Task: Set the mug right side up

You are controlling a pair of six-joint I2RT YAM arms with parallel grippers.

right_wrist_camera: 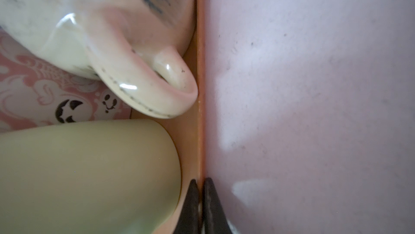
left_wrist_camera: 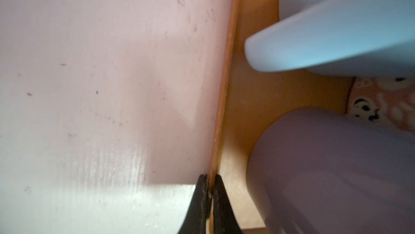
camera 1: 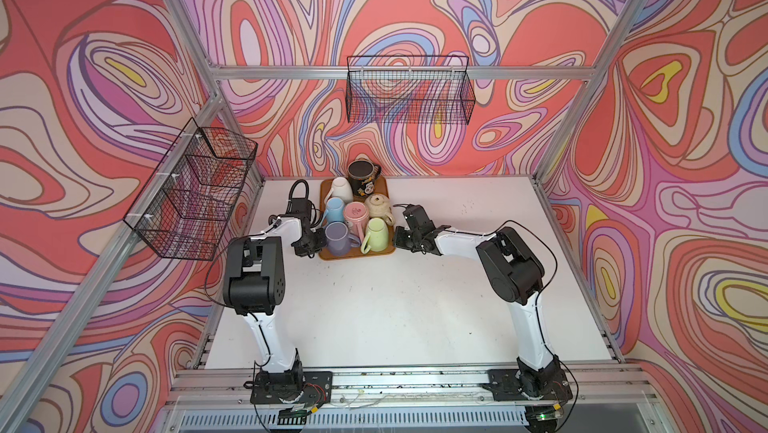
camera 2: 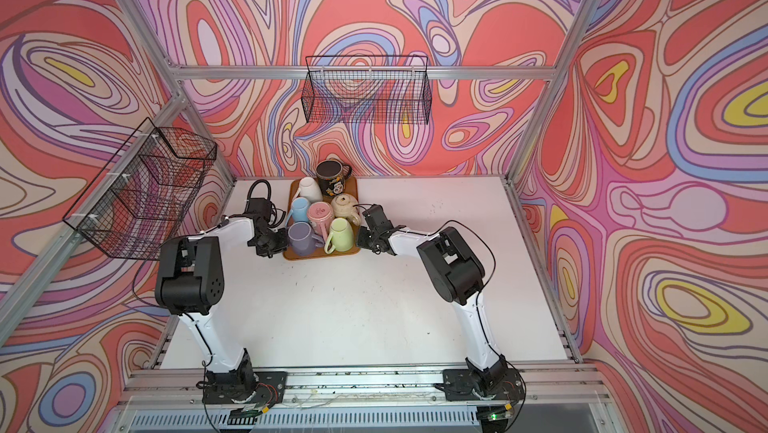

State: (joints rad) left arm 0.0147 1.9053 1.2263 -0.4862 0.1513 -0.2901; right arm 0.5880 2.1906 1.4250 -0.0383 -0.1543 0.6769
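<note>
An orange tray (camera 1: pixel 353 255) at the back of the white table holds several mugs. The black mug (camera 1: pixel 362 177) stands mouth up. Bottom up are the blue (camera 1: pixel 335 207), pink (camera 1: pixel 355 214), cream (camera 1: pixel 378 205), purple (camera 1: pixel 337 237) and green (camera 1: pixel 377 233) mugs. A white mug (camera 1: pixel 341 189) stands bottom up. My left gripper (camera 1: pixel 320 240) (left_wrist_camera: pixel 211 183) is shut on the tray's left rim (left_wrist_camera: pixel 224 100), beside the purple mug (left_wrist_camera: pixel 336 172). My right gripper (camera 1: pixel 395 237) (right_wrist_camera: pixel 201 185) is shut on the right rim (right_wrist_camera: pixel 200 87), beside the green mug (right_wrist_camera: pixel 78 172).
A black wire basket (camera 1: pixel 409 90) hangs on the back rail and another wire basket (camera 1: pixel 191 190) on the left rail. White table (camera 1: pixel 395 306) stretches in front of the tray between both arms. The left arm's cable (camera 1: pixel 299 190) loops beside the tray.
</note>
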